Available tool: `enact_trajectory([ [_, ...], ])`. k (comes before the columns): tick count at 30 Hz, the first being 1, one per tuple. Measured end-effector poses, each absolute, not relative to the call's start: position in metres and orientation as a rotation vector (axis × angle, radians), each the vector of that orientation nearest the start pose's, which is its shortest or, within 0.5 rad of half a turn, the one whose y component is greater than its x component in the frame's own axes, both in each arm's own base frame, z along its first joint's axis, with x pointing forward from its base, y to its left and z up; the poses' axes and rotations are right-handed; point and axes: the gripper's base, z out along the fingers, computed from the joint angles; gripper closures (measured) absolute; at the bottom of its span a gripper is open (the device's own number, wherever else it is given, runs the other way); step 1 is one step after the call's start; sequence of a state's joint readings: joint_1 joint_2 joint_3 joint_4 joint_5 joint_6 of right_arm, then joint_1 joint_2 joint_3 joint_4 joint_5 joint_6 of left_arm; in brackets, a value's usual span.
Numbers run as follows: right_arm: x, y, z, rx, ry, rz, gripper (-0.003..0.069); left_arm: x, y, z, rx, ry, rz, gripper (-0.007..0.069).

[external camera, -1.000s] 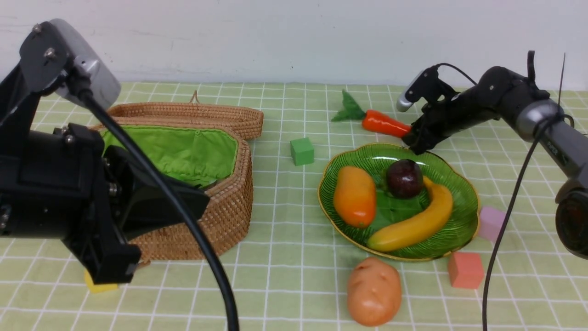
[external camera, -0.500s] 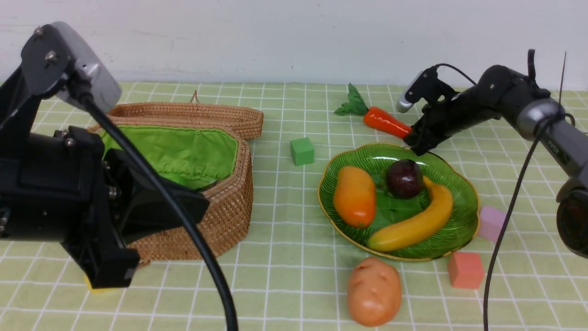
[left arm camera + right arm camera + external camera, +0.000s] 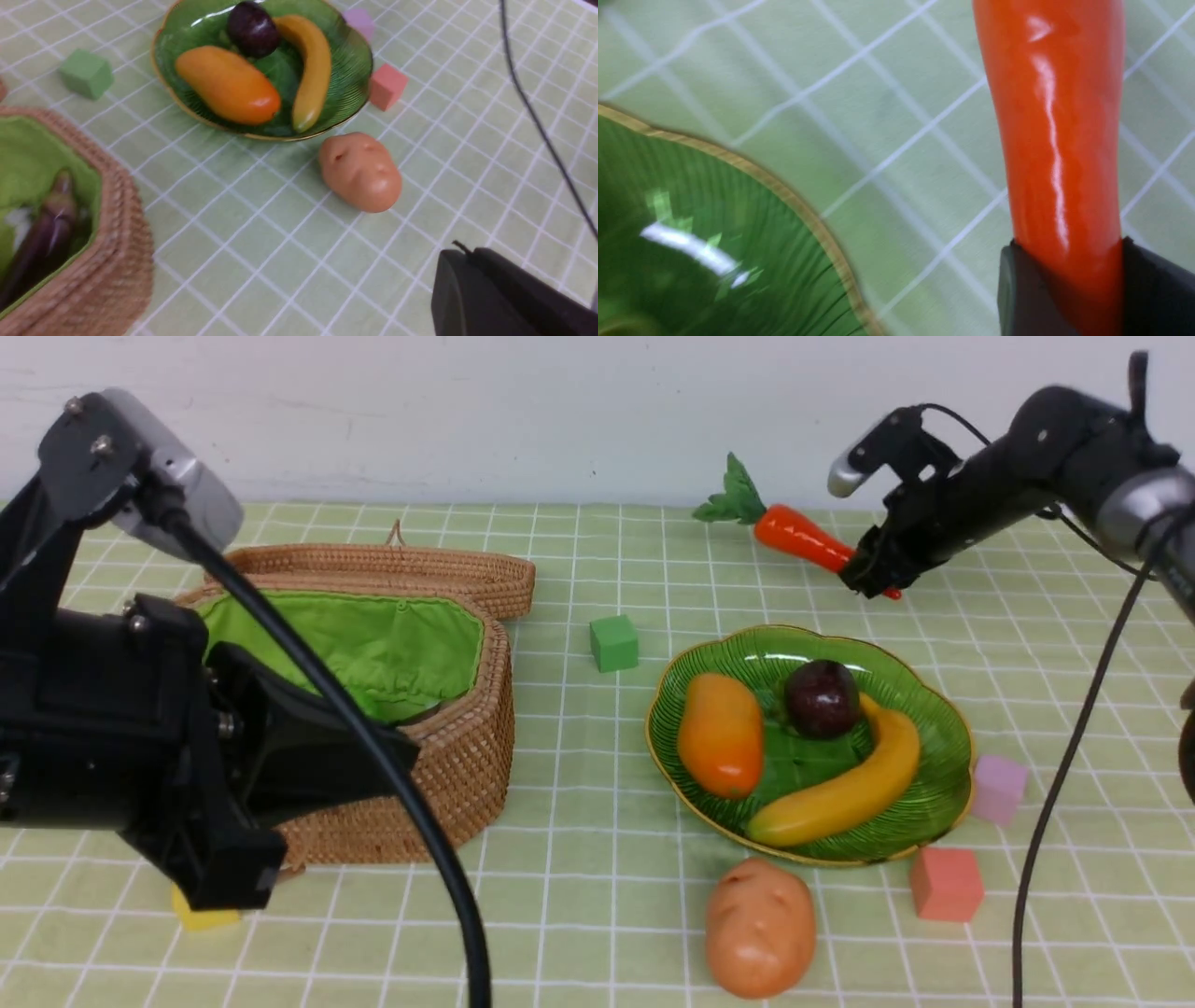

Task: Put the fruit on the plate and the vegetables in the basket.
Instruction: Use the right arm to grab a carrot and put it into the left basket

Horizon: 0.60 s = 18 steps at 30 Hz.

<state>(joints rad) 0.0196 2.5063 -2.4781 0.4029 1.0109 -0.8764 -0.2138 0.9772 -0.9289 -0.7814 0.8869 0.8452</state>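
My right gripper (image 3: 873,574) is shut on the narrow end of the orange-red carrot (image 3: 801,536), holding it in the air behind the plate with its green leaves pointing up and left. In the right wrist view the carrot (image 3: 1055,140) sits between the dark fingers (image 3: 1017,289). On the green plate (image 3: 738,658) lie the mango (image 3: 721,735), the mangosteen (image 3: 822,698) and the banana (image 3: 859,784). The brown potato (image 3: 759,926) rests on the cloth in front of the plate. The wicker basket (image 3: 467,747) stands open at the left, with a dark eggplant (image 3: 42,242) inside. My left gripper (image 3: 460,261) is shut and empty, high above the front edge of the basket.
Small cubes lie on the checked cloth: a green one (image 3: 613,643) between basket and plate, a pink one (image 3: 945,883) and a lilac one (image 3: 997,789) by the plate's right side, a yellow one (image 3: 201,917) under my left arm. The basket's lid (image 3: 392,565) lies flat behind it.
My right gripper has risen and drawn back with the carrot, lifting it off the cloth, leaves tipping upward. The left arm has barely moved.
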Motion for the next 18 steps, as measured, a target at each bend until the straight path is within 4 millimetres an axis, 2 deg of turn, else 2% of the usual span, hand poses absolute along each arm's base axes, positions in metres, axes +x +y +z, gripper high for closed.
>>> enact_trajectory([
  [4,0.536,0.043,0.249,-0.958,2.284,0.191,0.0409,0.161,-0.076,0.371,0.713,2.028,-0.49,0.0632],
  [10,0.512,0.054,0.297,-0.949,2.278,0.288,0.0409,0.145,-0.052,0.378,0.478,2.08,-0.301,0.0632],
  [14,0.494,0.086,0.332,-0.996,2.191,0.333,0.0409,0.128,-0.036,0.385,0.319,2.083,-0.197,0.0637],
  [18,0.468,0.149,0.355,-1.11,2.1,0.408,0.0409,0.108,-0.023,0.388,0.201,2.098,-0.142,0.0637],
])
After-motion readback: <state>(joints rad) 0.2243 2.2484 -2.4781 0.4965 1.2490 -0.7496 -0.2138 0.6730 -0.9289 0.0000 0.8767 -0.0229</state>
